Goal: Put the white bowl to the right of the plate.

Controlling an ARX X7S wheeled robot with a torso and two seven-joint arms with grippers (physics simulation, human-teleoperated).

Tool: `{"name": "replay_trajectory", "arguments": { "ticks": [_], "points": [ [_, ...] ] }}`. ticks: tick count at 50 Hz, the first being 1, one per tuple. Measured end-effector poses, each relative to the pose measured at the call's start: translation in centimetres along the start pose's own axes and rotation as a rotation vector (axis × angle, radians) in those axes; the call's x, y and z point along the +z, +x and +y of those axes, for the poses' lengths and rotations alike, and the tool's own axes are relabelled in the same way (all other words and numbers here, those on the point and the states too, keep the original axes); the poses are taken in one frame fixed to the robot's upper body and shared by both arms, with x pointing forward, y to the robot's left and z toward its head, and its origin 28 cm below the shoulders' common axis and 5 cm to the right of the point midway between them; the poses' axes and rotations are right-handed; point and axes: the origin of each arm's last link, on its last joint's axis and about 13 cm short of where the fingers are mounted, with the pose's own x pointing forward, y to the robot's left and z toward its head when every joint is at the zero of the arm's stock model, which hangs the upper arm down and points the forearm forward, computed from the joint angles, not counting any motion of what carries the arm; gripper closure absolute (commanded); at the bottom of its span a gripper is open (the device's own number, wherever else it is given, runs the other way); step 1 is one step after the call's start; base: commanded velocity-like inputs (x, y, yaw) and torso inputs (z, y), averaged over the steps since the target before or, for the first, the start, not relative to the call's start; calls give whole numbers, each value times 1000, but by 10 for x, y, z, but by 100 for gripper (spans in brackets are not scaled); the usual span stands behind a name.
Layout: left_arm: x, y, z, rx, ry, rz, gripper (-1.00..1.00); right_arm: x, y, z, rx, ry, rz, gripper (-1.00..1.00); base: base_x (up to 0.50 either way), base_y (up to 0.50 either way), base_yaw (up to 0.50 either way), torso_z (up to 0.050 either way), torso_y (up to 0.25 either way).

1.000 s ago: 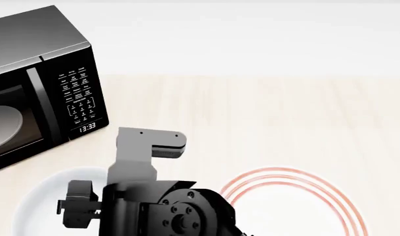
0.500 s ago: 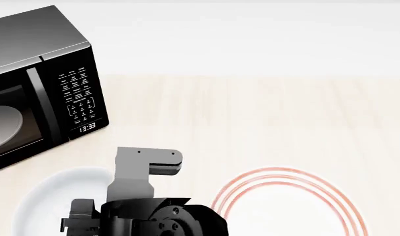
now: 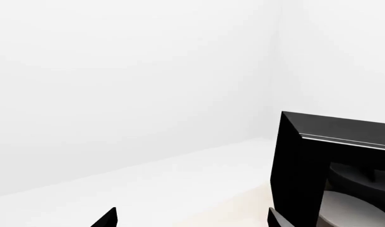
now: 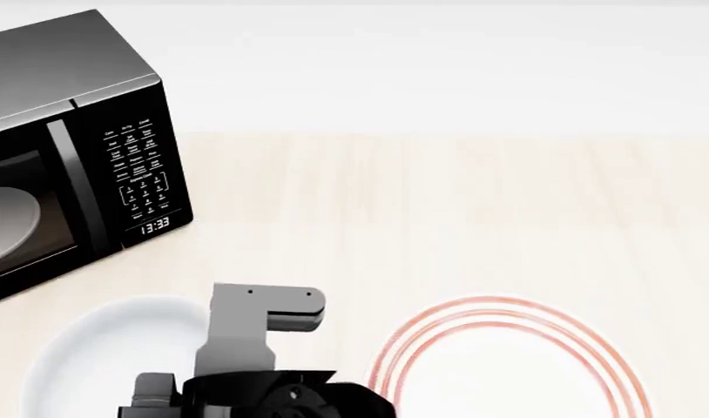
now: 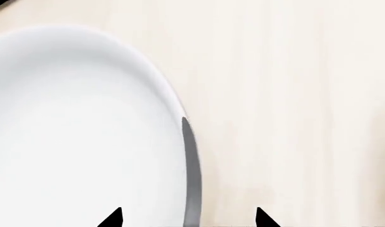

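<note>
Right pincer (image 5: 187, 218) spread wide, astride white bowl (image 5: 73, 142) rim, gripping nothing; plate (image 4: 506, 366) at three o'clock.

Right gripper (image 5: 187, 218) fingers apart, pointing down

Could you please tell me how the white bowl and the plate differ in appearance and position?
The white bowl is plain, while the plate carries thin red-orange rings. The white bowl lies on the left below the microwave; the plate lies to the right. Both are round, white and rest on the pale table.
</note>
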Motion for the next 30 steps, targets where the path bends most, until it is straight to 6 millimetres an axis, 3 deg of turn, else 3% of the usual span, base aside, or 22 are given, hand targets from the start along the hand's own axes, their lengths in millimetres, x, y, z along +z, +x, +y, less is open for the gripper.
{"name": "replay_trajectory", "arguments": {
  "ticks": [3, 4, 20, 30],
  "points": [
    [0, 0, 0, 0, 0, -1, -100, -1, 1, 0, -1, -2, 3, -100, 0, 0, 0, 0, 0],
    [0, 0, 0, 0, 0, -1, -100, -2, 1, 0, -1, -3, 4, 100, 0, 0, 0, 0, 0],
    [0, 0, 0, 0, -1, -1, -100, -1, -5, 3, -9, -2, -7, 100, 0, 0, 0, 0, 0],
    [0, 0, -1, -1, 1, 1, -100, 5, -31, 3, -24, 21, -3, 100, 0, 0, 0, 0, 0]
  ]
}}
